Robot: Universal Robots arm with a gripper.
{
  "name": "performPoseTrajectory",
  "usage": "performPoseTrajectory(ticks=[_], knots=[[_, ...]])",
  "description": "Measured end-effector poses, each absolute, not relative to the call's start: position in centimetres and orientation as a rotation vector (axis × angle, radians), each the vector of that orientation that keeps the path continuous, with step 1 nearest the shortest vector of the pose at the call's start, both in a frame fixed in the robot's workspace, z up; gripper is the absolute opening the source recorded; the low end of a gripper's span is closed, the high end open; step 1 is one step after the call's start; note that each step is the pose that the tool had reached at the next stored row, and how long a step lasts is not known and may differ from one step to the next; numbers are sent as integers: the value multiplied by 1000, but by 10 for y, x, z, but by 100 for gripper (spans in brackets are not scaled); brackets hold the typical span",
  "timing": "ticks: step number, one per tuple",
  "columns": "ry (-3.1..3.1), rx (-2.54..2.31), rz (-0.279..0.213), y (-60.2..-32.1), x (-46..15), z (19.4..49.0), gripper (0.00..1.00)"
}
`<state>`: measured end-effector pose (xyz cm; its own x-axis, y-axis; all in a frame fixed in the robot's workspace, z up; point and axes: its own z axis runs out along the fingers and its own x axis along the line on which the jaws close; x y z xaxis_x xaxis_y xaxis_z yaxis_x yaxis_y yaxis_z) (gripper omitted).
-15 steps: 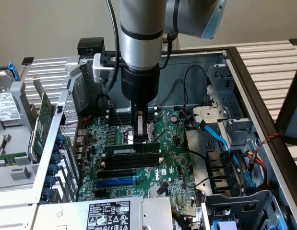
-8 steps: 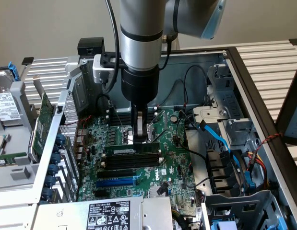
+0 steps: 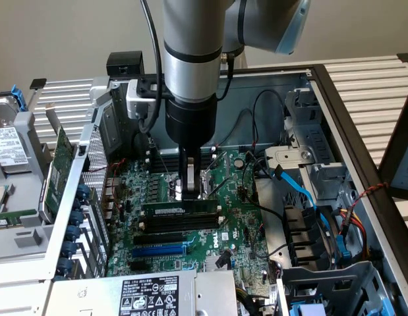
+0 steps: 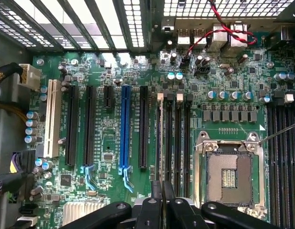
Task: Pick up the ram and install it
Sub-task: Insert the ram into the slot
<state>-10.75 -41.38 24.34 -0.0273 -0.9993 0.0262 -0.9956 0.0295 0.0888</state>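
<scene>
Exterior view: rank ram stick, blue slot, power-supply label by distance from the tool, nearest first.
1. Thin green ram stick, just below the tool.
2. Long blue plastic slot, lower on the board.
3. White rectangular power-supply label, at the view's bottom edge.

hard drive [image 3: 9,148]: cut by edge | CPU socket [image 3: 214,182]: partly behind gripper [image 3: 190,192]
</scene>
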Motion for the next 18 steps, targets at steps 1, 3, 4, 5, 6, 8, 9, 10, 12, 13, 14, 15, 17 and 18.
performPoseTrajectory(ticks=[1, 3, 4, 5, 6, 8, 9, 10, 12, 13, 14, 15, 17, 18], knots=[[-2194, 2133, -70, -414, -108, 243, 13], [-2194, 2133, -70, -414, -108, 242, 13], [-2194, 2133, -70, -414, -108, 241, 13], [-2194, 2133, -70, -414, -108, 241, 13], [-2194, 2133, -70, -414, -108, 241, 13], [-2194, 2133, -70, -414, -108, 240, 13], [-2195, 2133, -70, -414, -108, 240, 13], [-2194, 2133, -70, -414, -108, 240, 13], [-2194, 2133, -70, -414, -108, 239, 13], [-2194, 2133, -70, -414, -108, 239, 13], [-2194, 2133, -70, -414, -108, 239, 13], [-2194, 2133, -70, -414, -108, 238, 13], [-2194, 2133, -70, -414, -108, 238, 13], [-2194, 2133, -70, -414, -108, 238, 13]])
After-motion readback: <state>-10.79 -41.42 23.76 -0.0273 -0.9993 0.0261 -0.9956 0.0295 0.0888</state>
